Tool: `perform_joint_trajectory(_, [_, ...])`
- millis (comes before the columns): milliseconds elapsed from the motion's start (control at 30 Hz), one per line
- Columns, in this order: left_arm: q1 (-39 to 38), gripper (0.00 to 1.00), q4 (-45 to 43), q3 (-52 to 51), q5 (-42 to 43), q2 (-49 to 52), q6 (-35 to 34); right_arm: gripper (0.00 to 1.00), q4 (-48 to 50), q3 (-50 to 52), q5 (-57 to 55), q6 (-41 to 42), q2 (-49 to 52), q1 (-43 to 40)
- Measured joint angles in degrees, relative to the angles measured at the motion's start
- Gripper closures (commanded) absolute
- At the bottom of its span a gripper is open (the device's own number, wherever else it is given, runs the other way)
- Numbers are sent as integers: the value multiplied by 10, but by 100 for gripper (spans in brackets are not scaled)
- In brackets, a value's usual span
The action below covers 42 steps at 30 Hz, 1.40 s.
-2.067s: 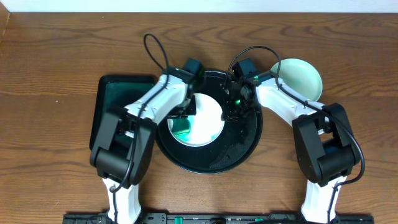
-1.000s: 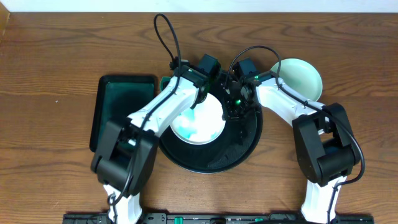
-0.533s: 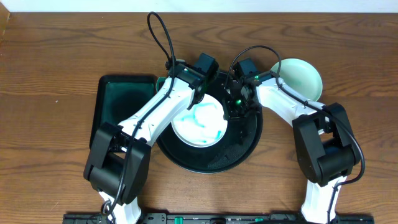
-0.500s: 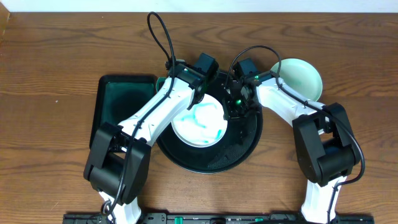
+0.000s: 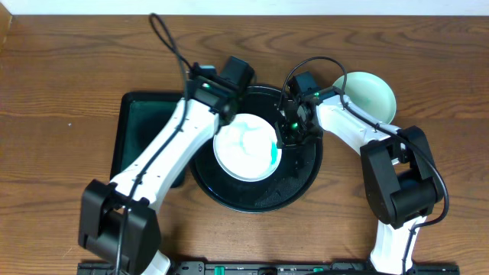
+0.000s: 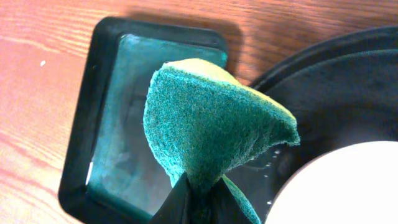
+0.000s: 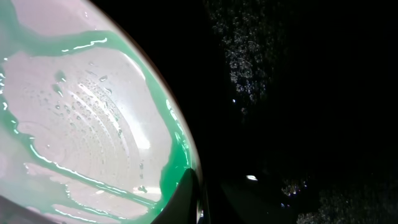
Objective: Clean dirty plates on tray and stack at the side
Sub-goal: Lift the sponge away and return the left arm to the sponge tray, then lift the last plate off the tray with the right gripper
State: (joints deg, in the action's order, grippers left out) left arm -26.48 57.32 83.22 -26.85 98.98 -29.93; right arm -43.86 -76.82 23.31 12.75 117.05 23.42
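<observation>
Left gripper (image 6: 199, 198) has lifted the sponge (image 6: 211, 124) off the plate (image 5: 244, 149).

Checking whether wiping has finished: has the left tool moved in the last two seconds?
Yes. The left tool, shut on the sponge, has gone from the left part of the plate to the far-left rim of the tray, toward the rectangular tray.
</observation>
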Motion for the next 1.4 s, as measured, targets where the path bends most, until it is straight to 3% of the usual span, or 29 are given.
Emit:
perform_joint_trajectory(100, [22,93,14,1,14,-1,0,94,-1,0,-4,-2,0,0])
perform_joint_trajectory(233, [50,93,27,1,42,-1,0,78,-3,0,-12,-14,0,0])
perform_joint_trajectory(300, [64,93,33,1,61,-1,0,82,-2,0,-10,-19,0,0])
perform_joint_trajectory(367, [79,93,41,1,77,-1,0,96,-2,0,-10,-24,0,0])
perform_joint_trajectory(433, [92,93,46,1,87,-1,0,99,7,0,-12,-27,0,1])
perform_joint_trajectory(900, [157,93,74,1,149,-1,0,99,31,2,-37,-28,-4,-1])
perform_joint_trajectory(1167, [160,93,82,1,159,0,0,99,35,2,-169,-55,-101,25])
perform_joint_trajectory(1400, [160,93,82,1,161,-1,0,99,29,0,-332,-100,-184,108])
